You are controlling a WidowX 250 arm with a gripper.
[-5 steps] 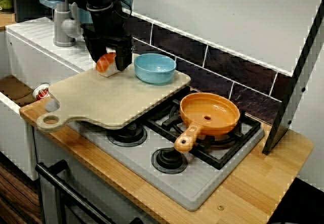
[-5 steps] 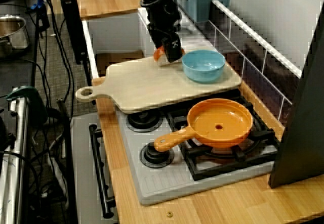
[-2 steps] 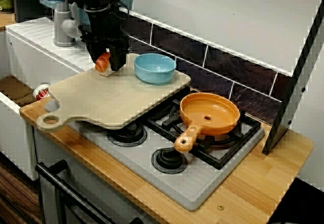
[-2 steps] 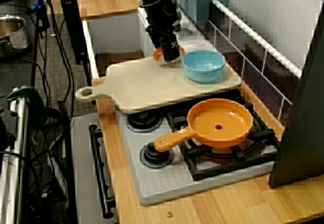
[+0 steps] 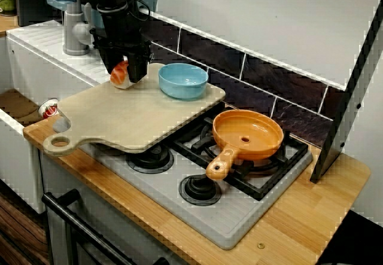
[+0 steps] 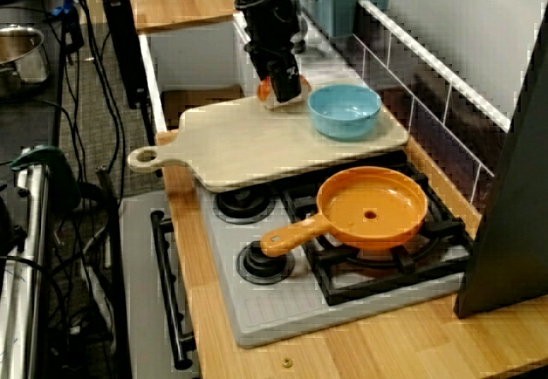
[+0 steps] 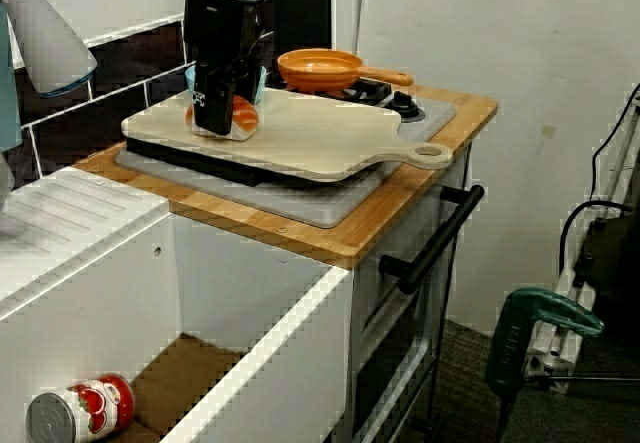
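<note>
Orange-and-white sushi piece (image 5: pixel 119 75) sits pinched between the fingers of the gripper (image 5: pixel 128 73) on the wooden board (image 5: pixel 119 121); a shallow hold could let it slip, perhaps against the blue bowl (image 5: pixel 183 80) nearby.

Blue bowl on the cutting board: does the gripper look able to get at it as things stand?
Probably yes for reach: the blue bowl sits uncovered on the cutting board, close beside the gripper, with nothing between them. But the jaws appear closed on a toy sushi piece, so they are occupied.

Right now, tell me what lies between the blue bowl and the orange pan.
Only the bare cutting board edge and the black grate, shown in the view from the stove's front.
</note>
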